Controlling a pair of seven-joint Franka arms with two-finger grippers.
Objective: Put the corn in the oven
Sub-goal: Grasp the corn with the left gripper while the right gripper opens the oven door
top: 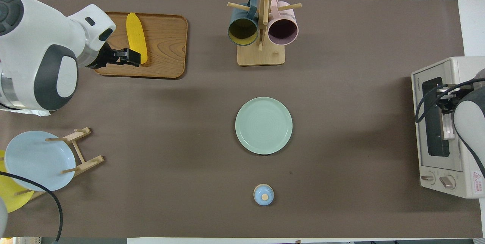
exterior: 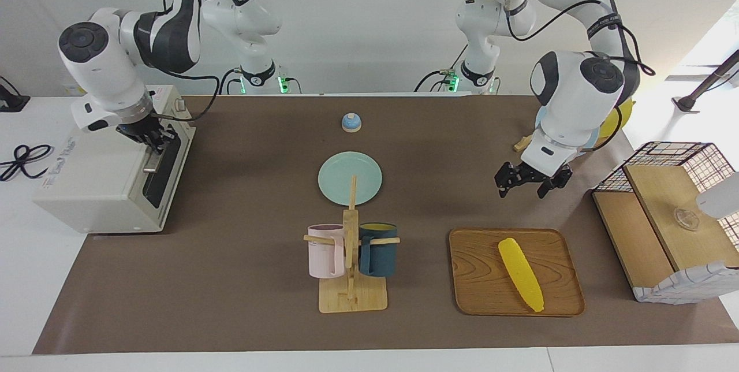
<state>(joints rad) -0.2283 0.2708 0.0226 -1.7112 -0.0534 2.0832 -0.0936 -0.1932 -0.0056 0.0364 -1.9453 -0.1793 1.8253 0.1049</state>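
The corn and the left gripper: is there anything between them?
No. In the facing view the left gripper hangs open over bare brown mat, and only the near rim of the wooden tray lies between it and the corn.

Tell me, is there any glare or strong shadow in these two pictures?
Facing view: bright daylight washes out the corner past the wire basket; a soft shadow lies on the brown mat under the left gripper. Overhead view: even light, only faint shadows beside the green plate and the oven.
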